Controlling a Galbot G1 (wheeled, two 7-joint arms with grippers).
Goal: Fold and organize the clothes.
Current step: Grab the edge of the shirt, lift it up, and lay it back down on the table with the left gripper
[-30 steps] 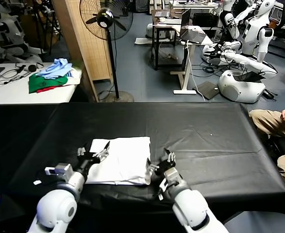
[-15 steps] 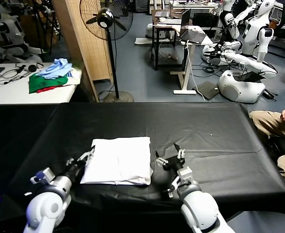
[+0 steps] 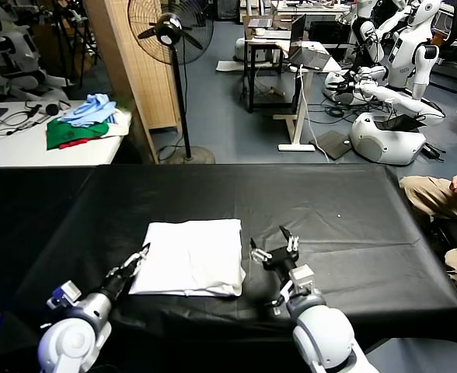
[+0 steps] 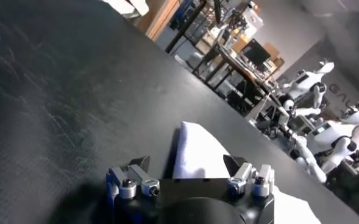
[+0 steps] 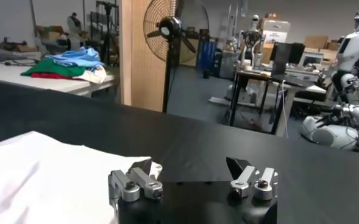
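The white T-shirt (image 3: 191, 256) lies folded into a flat rectangle on the black table (image 3: 329, 210), logo hidden. My left gripper (image 3: 133, 263) hovers open just off the shirt's near left edge with nothing in it. In the left wrist view the gripper (image 4: 187, 163) points at a corner of the shirt (image 4: 199, 155). My right gripper (image 3: 273, 247) stands open and empty a short way right of the shirt's right edge. The right wrist view shows that gripper (image 5: 189, 165) over bare black cloth, with the shirt (image 5: 45, 176) off to one side.
A pile of light-blue, green and red garments (image 3: 85, 120) rests on a white table at the far left. A standing fan (image 3: 170, 31) and a wooden panel (image 3: 131, 78) are behind the table. A seated person's legs (image 3: 438, 194) are at the right edge.
The left gripper has pulled back off the shirt's left edge toward the near left. The right gripper has moved off the shirt's near right corner, to the right. The shirt stays flat.
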